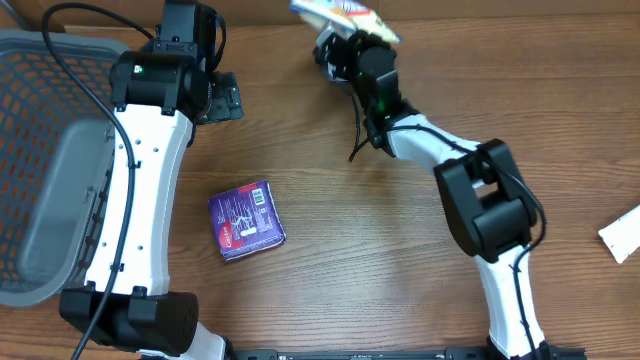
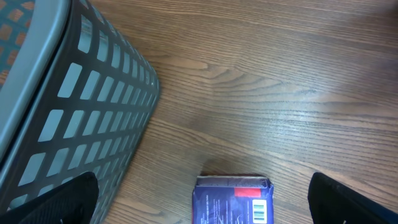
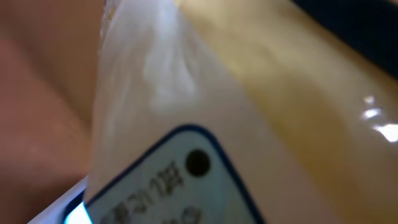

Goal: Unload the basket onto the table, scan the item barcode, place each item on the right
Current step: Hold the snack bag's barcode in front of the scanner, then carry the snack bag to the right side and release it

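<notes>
**Right arm holds a packet at the far edge of the table**

Seen from above, the right gripper (image 1: 338,40) is clamped shut on a yellow and white packet (image 1: 345,14), lifted at the top middle of the view, partly cut off by the frame edge. In the right wrist view the packet (image 3: 205,124) fills the frame, blurred, with a white label edged in blue; no barcode can be made out there.

The left gripper (image 1: 222,98) hangs over the wooden table (image 1: 400,260), its jaws spread wide and holding nothing. Its dark fingers (image 2: 59,200) show at the bottom corners of the left wrist view.

A purple box (image 1: 246,220) lies flat on the table, well apart from both grippers, a barcode on its upper face. A grey mesh basket (image 1: 40,60) stands at the left edge. A white object (image 1: 624,232) lies at the right edge.
</notes>
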Robot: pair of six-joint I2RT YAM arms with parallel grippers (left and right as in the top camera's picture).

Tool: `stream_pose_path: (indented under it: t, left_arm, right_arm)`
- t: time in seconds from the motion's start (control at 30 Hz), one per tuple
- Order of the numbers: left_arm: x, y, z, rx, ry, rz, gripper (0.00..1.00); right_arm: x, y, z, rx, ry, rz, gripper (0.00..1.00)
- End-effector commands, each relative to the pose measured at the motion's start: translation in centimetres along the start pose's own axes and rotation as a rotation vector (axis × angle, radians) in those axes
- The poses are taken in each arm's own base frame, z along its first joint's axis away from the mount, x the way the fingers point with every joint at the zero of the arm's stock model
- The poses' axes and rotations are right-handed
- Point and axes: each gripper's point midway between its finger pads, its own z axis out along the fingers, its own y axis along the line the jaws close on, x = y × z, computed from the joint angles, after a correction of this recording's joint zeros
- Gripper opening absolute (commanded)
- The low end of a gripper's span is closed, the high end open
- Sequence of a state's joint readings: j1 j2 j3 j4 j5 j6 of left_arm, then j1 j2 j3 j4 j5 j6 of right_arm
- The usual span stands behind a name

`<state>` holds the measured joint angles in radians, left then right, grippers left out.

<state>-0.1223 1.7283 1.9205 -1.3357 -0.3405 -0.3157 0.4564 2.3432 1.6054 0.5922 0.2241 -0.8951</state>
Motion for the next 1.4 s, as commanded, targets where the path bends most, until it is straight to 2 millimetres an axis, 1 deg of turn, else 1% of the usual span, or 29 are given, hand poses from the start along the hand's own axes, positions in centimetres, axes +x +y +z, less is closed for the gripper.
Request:
stream_pose_path:
  t: [0.0,0.07,0.1,0.17,0.23,0.3,0.33,0.37,0.43,0.47,0.5,0.57,0.6,0.63,0.67,0.7,0.77,0.8,0.83,0.9,0.97,1.07,1.17,1.23,1.27,1.3,1.33,1.37]
  left_arm:
    - [-0.5,0.2,-0.3,0.004,-0.015,-0.025,1.00]
    - [-0.5,0.2,-0.3,0.004,-0.015,-0.025,1.00]
    - [-0.5,0.2,-0.3,0.004,-0.015,-0.025,1.00]
    - [-0.5,0.2,-0.3,0.003,-0.015,-0.025,1.00]
    - [-0.5,0.2,-0.3,0.004,-0.015,-0.025,1.00]
    - [-0.5,0.2,-0.3,0.004,-0.015,-0.025,1.00]
    - [-0.5,0.2,-0.3,0.004,-0.015,-0.025,1.00]
    - [-0.5,0.2,-0.3,0.003,-0.015,-0.025,1.00]
    - [-0.5,0.2,-0.3,0.004,-0.015,-0.025,1.00]
    - [-0.5,0.2,-0.3,0.004,-0.015,-0.025,1.00]
    - [-0.5,0.2,-0.3,0.004,-0.015,-0.025,0.99]
    - [-0.5,0.2,-0.3,0.004,-0.015,-0.025,1.00]
    - [-0.5,0.2,-0.3,0.004,-0.015,-0.025,1.00]
    - [-0.5,0.2,-0.3,0.004,-0.015,-0.025,1.00]
    - [-0.5,0.2,-0.3,0.004,-0.015,-0.025,0.99]
    - [-0.5,0.2,-0.3,0.004,-0.015,-0.025,1.00]
    - [-0.5,0.2,-0.3,0.003,-0.015,-0.025,1.00]
    - [-0.5,0.2,-0.3,0.004,-0.015,-0.025,1.00]
    - [-0.5,0.2,-0.3,0.004,-0.015,-0.025,1.00]
    - [-0.5,0.2,-0.3,0.004,-0.015,-0.025,1.00]
    - [-0.5,0.2,-0.3,0.004,-0.015,-0.025,1.00]
    - [-0.5,0.2,-0.3,0.004,-0.015,-0.025,1.00]
    - [-0.5,0.2,-0.3,0.004,-0.015,-0.025,1.00]
    - [-0.5,0.2,-0.3,0.004,-0.015,-0.025,1.00]
    - [-0.5,0.2,-0.3,0.003,-0.015,-0.025,1.00]
    - [-0.5,0.2,-0.3,0.003,-0.015,-0.025,1.00]
    - [-0.5,0.2,-0.3,0.004,-0.015,-0.025,1.00]
    - [-0.5,0.2,-0.3,0.004,-0.015,-0.025,1.00]
  right_arm:
    - [-1.2,-0.9,0.2,0.034,-0.022,-0.018,0.04]
    - [-1.2,-1.1,0.2,0.048,-0.015,-0.018,0.04]
    - [-1.4,-1.6,0.1,0.071,-0.013,-0.022,0.04]
    - [-2.1,-2.6,-0.1,0.106,-0.020,-0.069,0.04]
    - [-3.3,-4.3,-0.6,0.137,-0.024,-0.125,0.04]
    - [-4.4,-7.0,-1.5,0.196,-0.005,-0.120,0.04]
    - [-4.9,-8.8,-2.2,0.235,0.022,-0.111,0.04]
    - [-5.0,-10.1,-2.7,0.262,0.053,-0.107,0.04]
    - [-4.7,-13.6,-4.5,0.361,0.158,-0.078,0.04]
    - [-3.7,-15.2,-5.5,0.416,0.237,-0.068,0.04]
    - [-2.5,-16.6,-6.8,0.482,0.335,-0.039,0.04]
    - [0.9,-19.4,-10.3,0.671,0.526,0.133,0.04]
    - [2.5,-20.0,-11.6,0.734,0.597,0.183,0.04]
    - [4.7,-20.2,-13.0,0.780,0.685,0.217,0.04]
    - [6.3,-20.1,-13.7,0.790,0.743,0.225,0.04]
    - [8.4,-19.6,-14.5,0.776,0.812,0.223,0.04]
    - [13.2,-18.2,-16.4,0.691,0.968,0.204,0.04]
    - [17.0,-17.1,-18.4,0.618,1.087,0.247,0.04]
    - [18.3,-16.9,-19.2,0.605,1.126,0.278,0.04]
    - [22.7,-16.4,-22.6,0.599,1.272,0.438,0.04]
    - [26.4,-16.7,-25.6,0.614,1.393,0.576,0.04]
    - [31.4,-18.0,-29.0,0.625,1.509,0.751,0.04]
    - [35.3,-19.4,-32.0,0.642,1.570,0.927,0.04]
    - [37.5,-20.0,-34.3,0.653,1.608,1.043,0.04]
    - [38.4,-20.1,-35.2,0.647,1.617,1.109,0.14]
    - [39.1,-20.1,-35.9,0.624,1.618,1.178,0.51]
    - [39.6,-19.9,-36.3,0.566,1.609,1.246,1.00]
    - [39.8,-19.6,-36.2,0.454,1.557,1.364,1.00]
